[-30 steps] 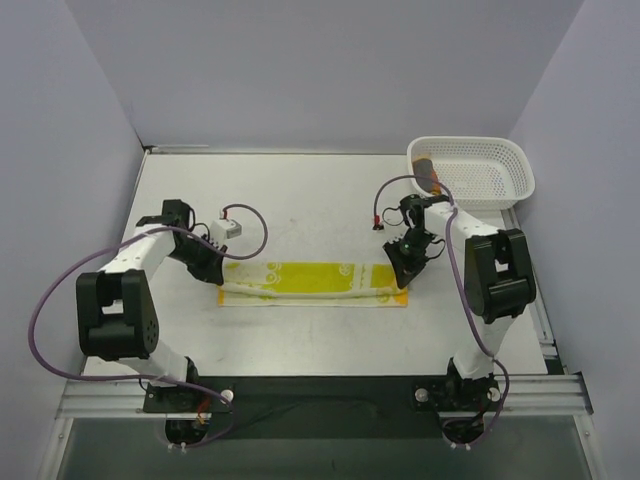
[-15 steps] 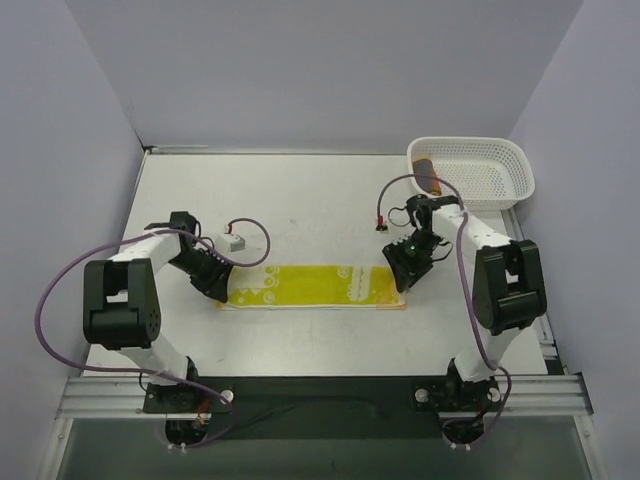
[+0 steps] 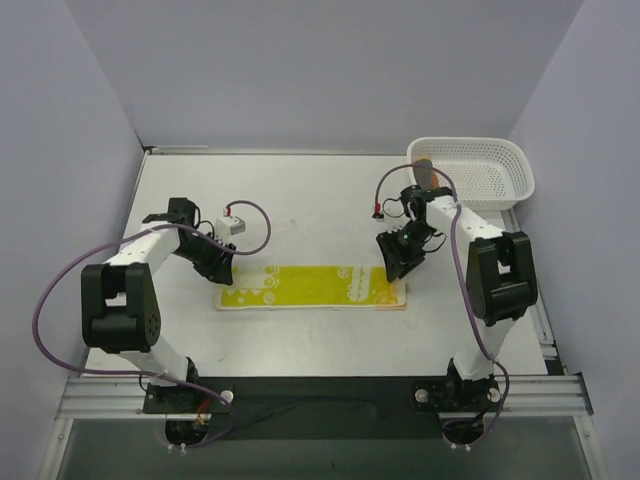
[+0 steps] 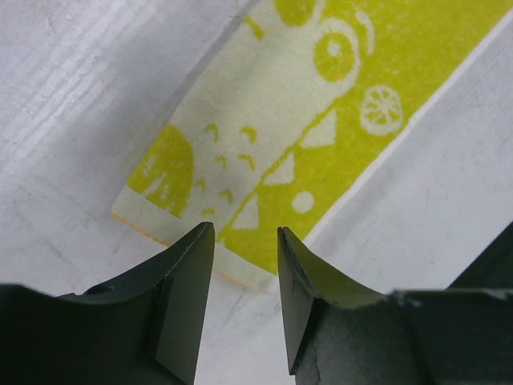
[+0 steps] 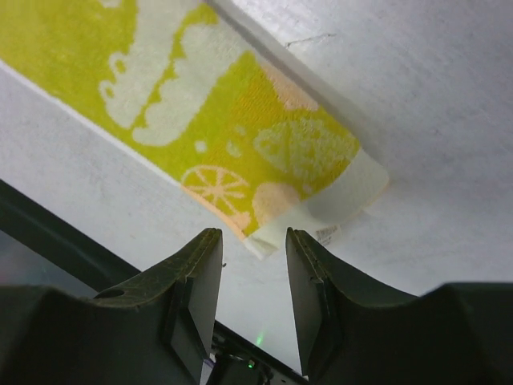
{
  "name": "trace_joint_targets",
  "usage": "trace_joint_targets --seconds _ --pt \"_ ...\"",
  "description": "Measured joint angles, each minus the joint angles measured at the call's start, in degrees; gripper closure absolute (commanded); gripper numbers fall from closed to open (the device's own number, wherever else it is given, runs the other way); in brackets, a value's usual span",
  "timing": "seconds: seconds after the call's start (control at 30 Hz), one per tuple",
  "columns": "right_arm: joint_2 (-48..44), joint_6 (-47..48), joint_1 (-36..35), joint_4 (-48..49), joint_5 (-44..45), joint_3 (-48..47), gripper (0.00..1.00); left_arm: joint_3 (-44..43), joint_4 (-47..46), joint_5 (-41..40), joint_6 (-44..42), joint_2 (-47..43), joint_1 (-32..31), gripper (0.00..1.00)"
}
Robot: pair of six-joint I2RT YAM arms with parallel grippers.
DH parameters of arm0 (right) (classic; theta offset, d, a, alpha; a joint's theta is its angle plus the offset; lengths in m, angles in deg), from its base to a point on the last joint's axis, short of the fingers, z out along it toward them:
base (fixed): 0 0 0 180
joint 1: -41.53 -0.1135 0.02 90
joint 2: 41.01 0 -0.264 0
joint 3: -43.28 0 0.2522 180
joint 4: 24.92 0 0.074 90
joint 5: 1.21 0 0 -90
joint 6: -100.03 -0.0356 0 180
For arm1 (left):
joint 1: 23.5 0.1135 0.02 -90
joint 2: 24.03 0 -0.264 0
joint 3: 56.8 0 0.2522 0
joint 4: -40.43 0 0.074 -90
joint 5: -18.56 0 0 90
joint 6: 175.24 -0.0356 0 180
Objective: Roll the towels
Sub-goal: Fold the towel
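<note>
The pale yellow towel (image 3: 312,288) with lime-green prints lies flat on the table as a long folded strip. My left gripper (image 3: 223,268) hovers over its left end, open; in the left wrist view the gripper (image 4: 244,241) has nothing between its fingers, and the towel's (image 4: 304,136) short edge lies just past the tips. My right gripper (image 3: 396,262) is over the right end, open too. In the right wrist view the gripper (image 5: 252,241) stands just short of the towel's (image 5: 200,104) white corner. A bit of the orange towel (image 3: 424,159) shows inside the basket, at its left end.
The white mesh basket (image 3: 490,172) stands at the back right corner, close behind the right arm. Purple cables loop off both arms. Grey walls close in the table on the left, back and right.
Both grippers have opened and let go of the yellow towel's ends, then drawn slightly back. The towel, earlier with a raised fold along its near edge, now lies flat.
</note>
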Motion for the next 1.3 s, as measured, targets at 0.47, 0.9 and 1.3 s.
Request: trace_joint_targets --seconds 0.47,0.9,1.3 --pt "12.02 -6.32 0.26 1.7 7.91 -4.98 0.79 1.51 -8.04 -3.54 8.57 7.21 -0.22 0.56" --pt "4.59 -8.11 1.81 3.43 -1.75 -7.04 0.89 0.72 -10.51 2.49 17.03 1.99 -0.22 0.61" --pt "16.26 -11.89 2.86 3.93 -0.44 -9.29 0.93 -0.9 -15.23 3.15 25.59 12.59 3.3 0.75"
